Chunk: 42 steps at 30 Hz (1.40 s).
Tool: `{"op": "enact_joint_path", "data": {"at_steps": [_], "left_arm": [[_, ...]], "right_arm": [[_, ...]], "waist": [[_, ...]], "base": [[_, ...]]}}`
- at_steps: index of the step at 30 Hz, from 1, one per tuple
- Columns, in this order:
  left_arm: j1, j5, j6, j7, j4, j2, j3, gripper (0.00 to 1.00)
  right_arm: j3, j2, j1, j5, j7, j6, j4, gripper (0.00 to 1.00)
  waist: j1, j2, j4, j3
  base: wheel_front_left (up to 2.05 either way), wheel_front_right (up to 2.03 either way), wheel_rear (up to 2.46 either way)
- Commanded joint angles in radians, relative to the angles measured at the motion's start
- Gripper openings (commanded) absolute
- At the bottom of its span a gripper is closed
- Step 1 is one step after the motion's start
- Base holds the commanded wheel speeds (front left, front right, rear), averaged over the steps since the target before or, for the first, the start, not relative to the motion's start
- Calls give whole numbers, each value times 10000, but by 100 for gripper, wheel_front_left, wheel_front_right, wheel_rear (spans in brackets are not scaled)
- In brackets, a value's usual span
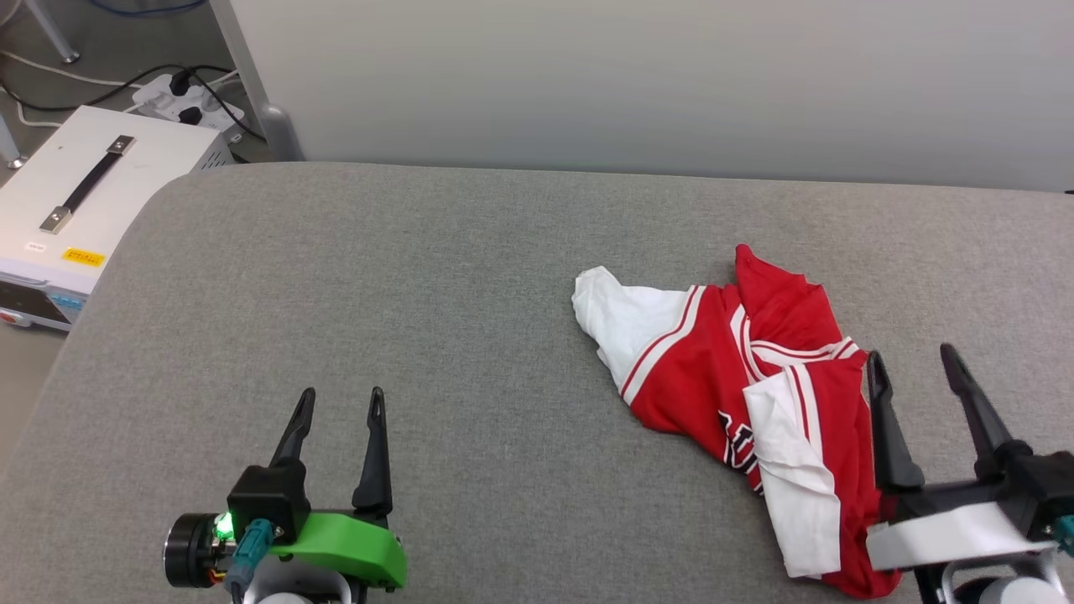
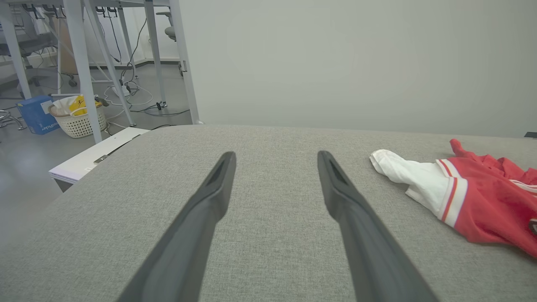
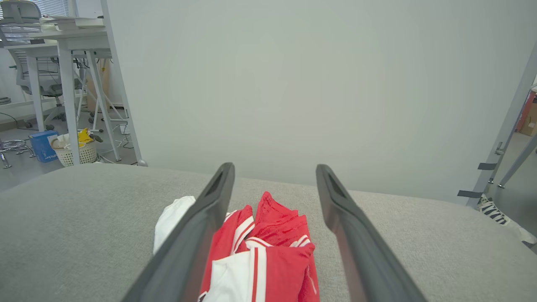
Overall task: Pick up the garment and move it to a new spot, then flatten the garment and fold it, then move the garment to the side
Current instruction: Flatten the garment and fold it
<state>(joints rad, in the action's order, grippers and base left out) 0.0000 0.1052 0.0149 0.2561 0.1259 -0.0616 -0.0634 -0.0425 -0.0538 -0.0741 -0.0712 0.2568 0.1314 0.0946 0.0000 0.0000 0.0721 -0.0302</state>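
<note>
Red and white cloth, the garment [image 1: 747,394], lies crumpled on the right half of the grey worktop [image 1: 419,294], reaching toward the near right corner. We read its long axis as a diagonal: from the white sleeve [image 1: 621,323] near the middle of the worktop down to the hem at the near edge.

The right gripper [image 1: 912,352] is the nearer arm by a clear margin. Its jaws are spread wide and hold nothing. In the head view its inner finger overlaps the garment's right border. The left gripper [image 1: 342,392] is also spread wide and empty. It stands over bare fabric near the left part of the near edge, well apart from the cloth.

We judge that the pick-up falls to the right arm, and the cloth already lies along its line of approach.

Differences between views:
- The right wrist view places the garment [image 3: 268,251] directly ahead, between the two fingers and below them, with a red peak rising at the far end. We cannot tell from it whether the fingers touch the cloth.
- The head view alone gives the full outline, the second white sleeve folded over the front, and part of the black lettering [image 1: 737,438].
- The left wrist view shows the white sleeve tip [image 2: 394,165] pointing toward the left arm, lying low on the worktop.
</note>
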Motion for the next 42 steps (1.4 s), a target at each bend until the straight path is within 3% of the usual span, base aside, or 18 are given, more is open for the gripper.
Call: {"op": "enact_joint_path", "data": {"at_steps": [1,5,11,19,23,31,42], "left_arm": [[114,-50,60,57,37,69,18,100],[59,-63,66,57,31,89,40,100],[88,-9,54,57,111,105,71,100],[4,115,9,57,135,112,93,100],[-178,151,7,57,159,112,17,100],[-566,305,-64,57,174,113,-234,100],[-1071,502,-140,57,259,114,-421,100]], "right_arm": [[-34,-177,443,82,49,-7,196,100],[86,-822,1300,-117,49,-7,539,100],[1247,-2691,1976,-944,-211,-7,-359,100],[4009,-5627,2704,-4112,-4574,-7,-74,100],[5078,-6466,2976,-5351,-6631,-7,280,100],[6843,-7004,3267,-6075,-8861,-7,595,100],[7654,-6629,3231,-5871,-8593,-7,-1850,100]], "waist": [[0,0,5,-35],[0,0,18,-163],[0,0,40,-202],[0,0,-70,-473],[0,0,-54,-705],[0,0,222,-1313],[0,0,609,-2112]], "base": [[0,0,0],[0,0,0],[0,0,0],[0,0,0],[0,0,0],[0,0,0],[0,0,0]]}}
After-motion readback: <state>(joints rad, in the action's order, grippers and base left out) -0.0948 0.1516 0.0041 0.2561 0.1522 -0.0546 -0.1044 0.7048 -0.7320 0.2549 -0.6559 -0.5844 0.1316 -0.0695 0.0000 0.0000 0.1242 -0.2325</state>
